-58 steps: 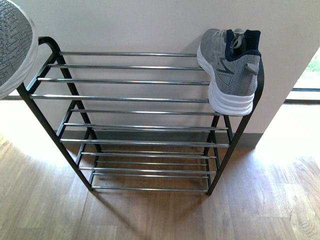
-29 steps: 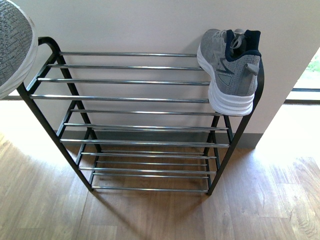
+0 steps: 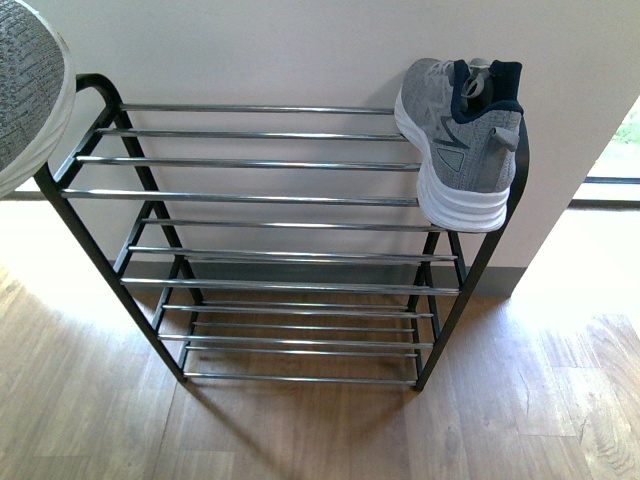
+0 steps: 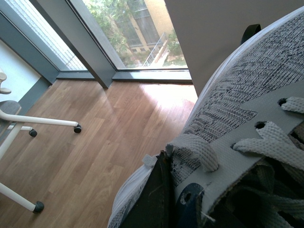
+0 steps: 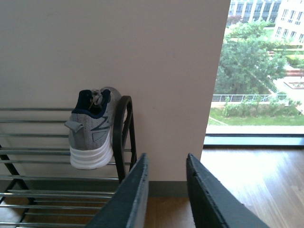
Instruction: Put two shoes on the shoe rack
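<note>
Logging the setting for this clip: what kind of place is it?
Probably an indoor office-like room: wood floor, tall windows onto greenery, a rolling chair's base, and a shoe rack against a plain wall.

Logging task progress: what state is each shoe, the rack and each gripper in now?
First shoe: resting on the rack's top tier, right end.
Second shoe: held aloft, not yet on the rack.
Shoe rack: standing, holds one shoe.
Left gripper: shut on second shoe.
Right gripper: open, empty.

grey shoe (image 3: pixel 460 140): rack (image 3: pixel 260 198) top tier, right end | second shoe (image 3: pixel 30 90): aloft, left
</note>
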You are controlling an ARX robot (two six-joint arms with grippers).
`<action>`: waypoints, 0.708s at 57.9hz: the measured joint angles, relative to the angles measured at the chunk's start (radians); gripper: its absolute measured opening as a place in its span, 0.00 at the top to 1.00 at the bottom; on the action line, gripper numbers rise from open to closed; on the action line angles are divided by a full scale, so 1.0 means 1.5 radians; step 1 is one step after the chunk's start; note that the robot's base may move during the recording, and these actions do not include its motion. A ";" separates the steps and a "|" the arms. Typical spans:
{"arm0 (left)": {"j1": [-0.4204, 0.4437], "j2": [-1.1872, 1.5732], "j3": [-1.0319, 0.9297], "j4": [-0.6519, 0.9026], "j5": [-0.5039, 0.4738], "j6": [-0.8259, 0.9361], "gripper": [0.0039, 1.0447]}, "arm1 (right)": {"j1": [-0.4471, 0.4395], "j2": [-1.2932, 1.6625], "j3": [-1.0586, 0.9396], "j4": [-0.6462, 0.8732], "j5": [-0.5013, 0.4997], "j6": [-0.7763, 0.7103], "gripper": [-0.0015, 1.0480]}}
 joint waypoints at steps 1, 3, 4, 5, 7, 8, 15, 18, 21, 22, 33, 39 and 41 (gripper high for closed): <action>0.000 0.000 0.000 0.000 0.000 0.000 0.99 | 0.000 0.000 0.000 0.000 0.000 0.000 0.73; 0.000 0.000 0.000 0.000 -0.001 0.000 0.99 | 0.000 -0.001 0.000 0.000 0.000 0.000 0.68; 0.000 0.000 0.000 0.000 -0.001 0.000 0.99 | 0.000 -0.001 0.000 0.000 0.000 0.000 0.65; 0.000 0.000 0.000 0.000 -0.001 0.000 0.99 | 0.000 -0.001 0.000 0.000 0.000 0.000 0.61; 0.000 0.000 0.000 0.000 0.000 0.000 0.99 | 0.000 -0.001 0.000 -0.001 0.000 0.000 0.55; 0.000 0.000 0.000 0.000 -0.001 0.000 0.99 | 0.000 -0.001 0.000 -0.001 0.000 0.000 0.53; 0.002 0.000 0.000 0.000 -0.006 0.000 0.99 | 0.000 -0.001 0.000 -0.001 -0.002 0.000 0.31; 0.002 0.000 0.000 0.000 -0.007 0.000 0.99 | 0.000 -0.001 0.000 -0.001 -0.002 0.000 0.23; 0.001 0.001 -0.001 0.006 -0.008 -0.002 0.99 | 0.000 -0.001 0.000 -0.001 -0.001 0.000 0.15; -0.001 0.005 -0.005 0.025 -0.016 -0.014 0.99 | 0.000 -0.001 0.000 -0.001 -0.001 0.000 0.11; 0.012 0.150 0.166 -0.155 0.109 -0.370 0.99 | 0.000 -0.002 0.000 -0.002 0.002 0.000 0.09; 0.014 0.282 0.298 -0.213 0.169 -0.495 0.99 | 0.000 -0.002 0.000 -0.002 0.002 0.000 0.09; 0.014 0.314 0.333 -0.225 0.182 -0.512 0.99 | 0.000 -0.002 0.000 -0.002 0.002 0.000 0.09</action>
